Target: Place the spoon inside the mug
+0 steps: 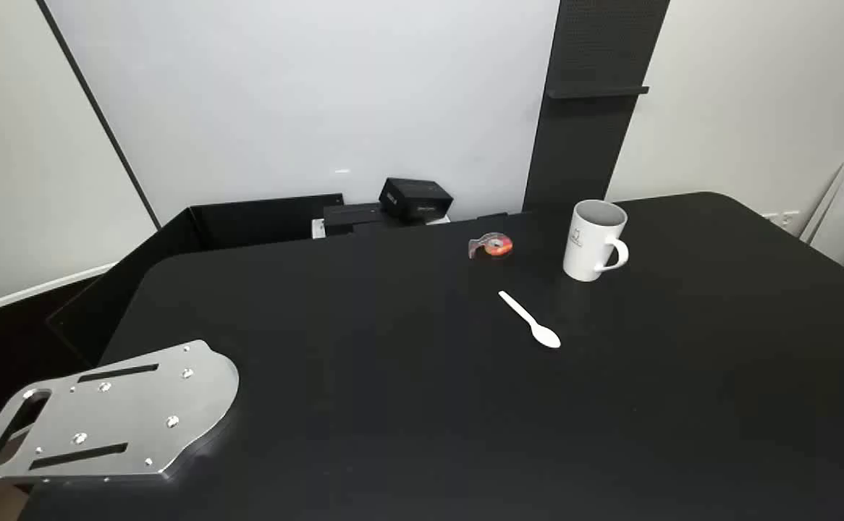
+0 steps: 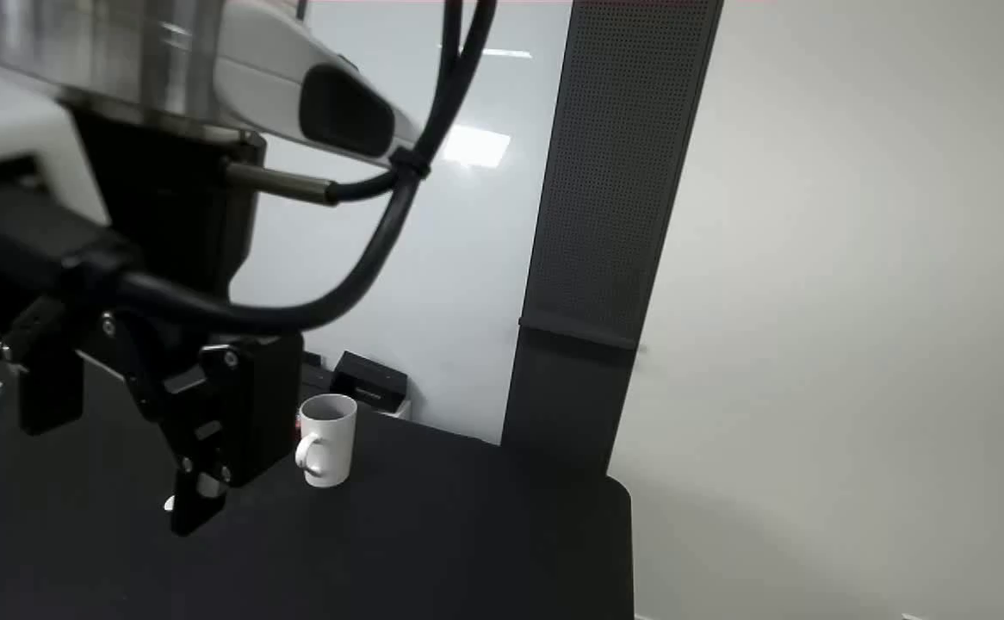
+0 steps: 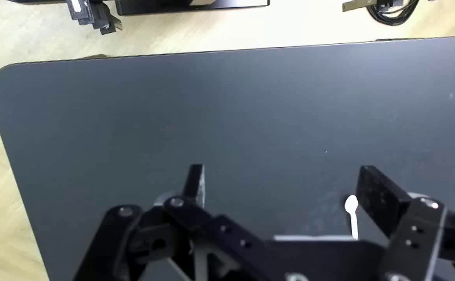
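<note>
The small white spoon lies flat on the black table in front of the white mug. The mug stands upright and shows in both exterior views; it does not show in the wrist view. My gripper is raised above the table, open, with nothing between its fingers. In the wrist view the gripper spreads wide, and the spoon appears on the table below, beside the right finger; its handle end is hidden by the gripper. In an exterior view only a bit of the spoon shows behind a finger.
A red tape dispenser sits on the table left of the mug. A black box is beyond the far edge. A metal plate is at the near left. A cable loops out from my arm.
</note>
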